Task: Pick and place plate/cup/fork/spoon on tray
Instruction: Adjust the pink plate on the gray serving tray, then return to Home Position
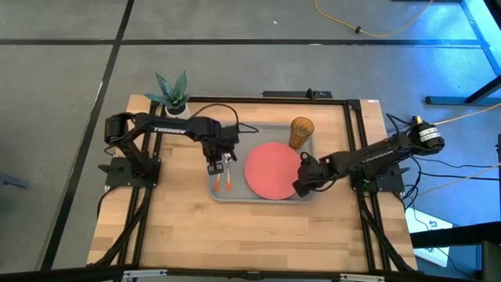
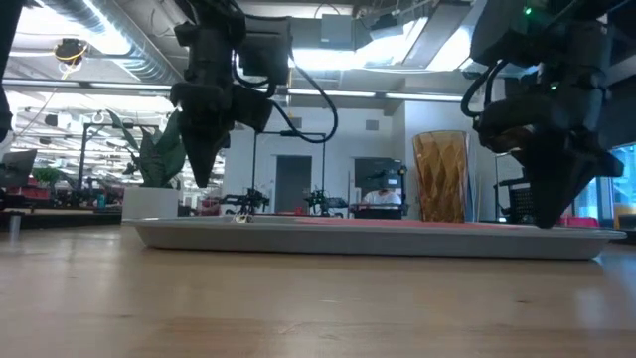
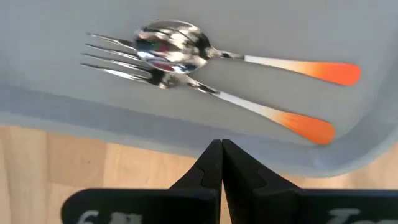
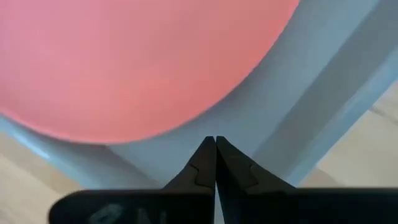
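All four items lie on the tray [image 1: 262, 196], a grey rectangle with rounded corners and a low rim, so the task reads as essentially complete; what remains is probably adjusting the layout.

The spoon [image 3: 171, 45] and fork [image 3: 121, 59] lie at the tray's left end, directly beneath the left gripper [image 1: 217, 166]. The spoon's polished bowl overlaps the fork's neck, and the thin orange-tipped handles diverge slightly, their long axes pointing toward the tray's front edge. The left gripper's fingers are pressed together and hold nothing.

The plate [image 1: 274, 170], flat, matte coral, sits centre-right. The cup [image 1: 301, 131], a faceted translucent amber tumbler, stands upright near the tray's back right corner.

The right gripper [image 1: 300, 187] hangs above the tray's front right corner, just beside the plate's rim, fingers pressed together, empty.
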Controlling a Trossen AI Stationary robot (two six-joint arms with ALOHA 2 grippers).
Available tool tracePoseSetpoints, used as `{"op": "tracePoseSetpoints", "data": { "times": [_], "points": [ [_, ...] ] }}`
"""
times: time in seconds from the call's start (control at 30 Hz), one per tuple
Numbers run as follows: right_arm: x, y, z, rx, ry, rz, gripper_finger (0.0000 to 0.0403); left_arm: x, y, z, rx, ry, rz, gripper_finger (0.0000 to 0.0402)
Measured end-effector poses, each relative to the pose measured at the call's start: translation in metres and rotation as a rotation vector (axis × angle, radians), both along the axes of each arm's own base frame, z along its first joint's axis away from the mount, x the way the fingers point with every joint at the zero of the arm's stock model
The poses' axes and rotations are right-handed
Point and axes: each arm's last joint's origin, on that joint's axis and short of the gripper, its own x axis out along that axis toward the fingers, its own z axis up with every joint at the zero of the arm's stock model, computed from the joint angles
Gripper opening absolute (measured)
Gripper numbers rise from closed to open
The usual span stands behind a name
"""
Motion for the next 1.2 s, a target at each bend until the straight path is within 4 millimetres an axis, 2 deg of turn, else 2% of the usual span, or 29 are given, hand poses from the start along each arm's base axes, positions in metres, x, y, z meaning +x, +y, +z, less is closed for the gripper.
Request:
{"op": "tracePoseSetpoints", "data": {
  "times": [0.3, 0.63, 0.93, 1.03, 1.2],
  "points": [
    [-0.006, -0.011, -0.014, -0.024, -0.002, 0.015, 0.0004, 0.0, 0.003, 0.001, 0.002, -0.006, 0.011, 0.0],
    [0.011, -0.022, -0.014, -0.089, -0.142, 0.092, 0.0004, 0.0, 0.003, 0.001, -0.001, -0.004, 0.031, 0.0],
    [0.02, -0.032, -0.022, -0.073, -0.147, 0.128, 0.0004, -0.001, 0.003, 0.001, -0.003, 0.001, 0.037, 0.0],
    [0.022, -0.032, -0.01, -0.076, -0.122, 0.161, 0.0004, -0.003, 0.003, 0.004, 0.005, 0.004, 0.039, 0.0],
    [0.025, -0.033, 0.026, -0.099, -0.108, 0.227, 0.0004, -0.016, 0.005, 0.028, 0.041, -0.072, 0.057, 0.0]
  ]
}}
